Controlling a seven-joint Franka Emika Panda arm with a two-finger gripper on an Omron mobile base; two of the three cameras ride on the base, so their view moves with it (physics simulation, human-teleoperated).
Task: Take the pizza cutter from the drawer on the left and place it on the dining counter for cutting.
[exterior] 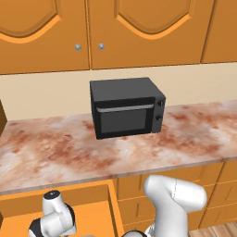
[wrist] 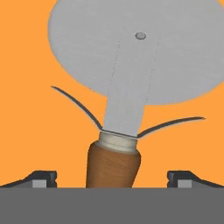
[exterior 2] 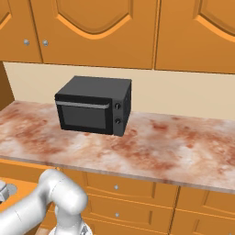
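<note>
1. The marbled worktop (exterior: 55, 148) runs across both base views, reddish-brown and cream; this is the narrower surface, not the dining counter where the cutter must end up.
2. Orange wall cupboards (exterior: 139, 32) hang above it, with small silver knobs; below its edge sit like-fronted drawers (exterior 2: 124, 188).
3. A black toaster oven stands on the worktop toward the back wall, door shut; it is well above the work and should not hinder the arm.
4. The drawer (exterior: 88, 203) at lower left of the left base view stands pulled open, its plain orange inside showing; so the opening step looks done.
5. The arm bends down into that drawer; the raised drawer wall on its right side (exterior: 115, 208) and the worktop's overhang above are, I judge, the 2 things a lift must clear.
6. The pizza cutter (wrist: 131, 87) lies flat on the drawer floor in the hand view; grey round blade far from the camera, brown wooden handle near, a thin curved guard between them.
7. The gripper (wrist: 112, 179) is spread wide, 1 tip on each side of the handle and apart from it; nothing is grasped.
8. Left to do, as I judge: close on the handle, lift it out, carry it to the dining counter, set it down.
</note>
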